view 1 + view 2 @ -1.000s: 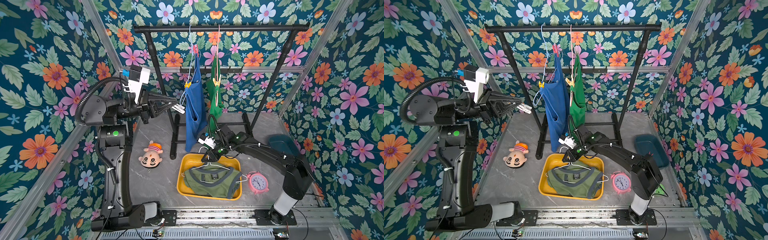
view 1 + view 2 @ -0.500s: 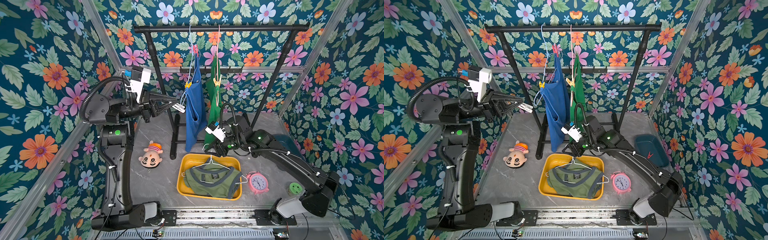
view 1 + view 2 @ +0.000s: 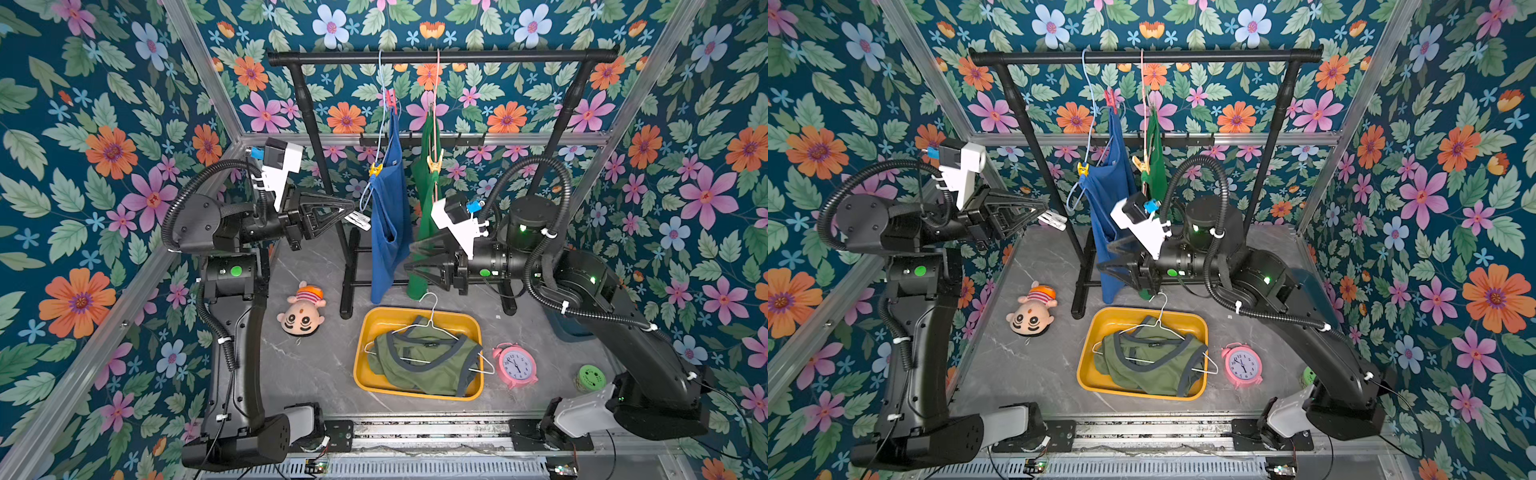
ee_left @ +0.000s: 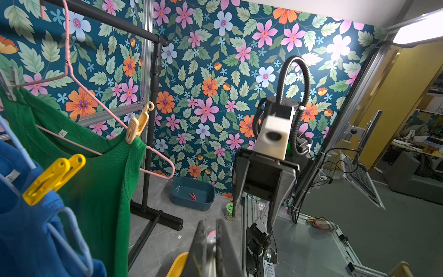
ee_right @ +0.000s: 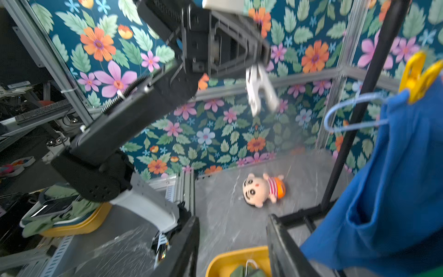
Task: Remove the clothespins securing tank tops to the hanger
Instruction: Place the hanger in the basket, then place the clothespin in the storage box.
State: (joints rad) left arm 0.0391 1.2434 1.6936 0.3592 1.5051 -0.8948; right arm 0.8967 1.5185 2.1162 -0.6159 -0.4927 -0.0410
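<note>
A blue tank top (image 3: pixel 388 216) and a green tank top (image 3: pixel 426 187) hang on wire hangers from the rail. A red clothespin (image 3: pixel 390 99) and a yellow clothespin (image 3: pixel 375 169) pin the blue one. A pale yellow clothespin (image 4: pixel 136 124) and a grey one (image 4: pixel 9 84) pin the green one. The olive tank top (image 3: pixel 424 361) lies with its white hanger in the yellow tray (image 3: pixel 365 328). My left gripper (image 3: pixel 352 212) is shut on a white clothespin (image 3: pixel 360 220), left of the blue top. My right gripper (image 3: pixel 409 258) is open and empty beside the blue top's lower half.
The black rack (image 3: pixel 440 56) stands on feet behind the tray. A doll (image 3: pixel 301 316) lies left of the tray. A pink clock (image 3: pixel 515 365) and a green spool (image 3: pixel 591 377) lie to its right. A teal bin (image 4: pixel 191 194) against the right wall holds a red clothespin (image 4: pixel 192 196).
My right arm has risen from over the tray to beside the hanging blue top, and its jaws have opened wider. My left arm shifted slightly toward the rack, still holding the white clothespin.
</note>
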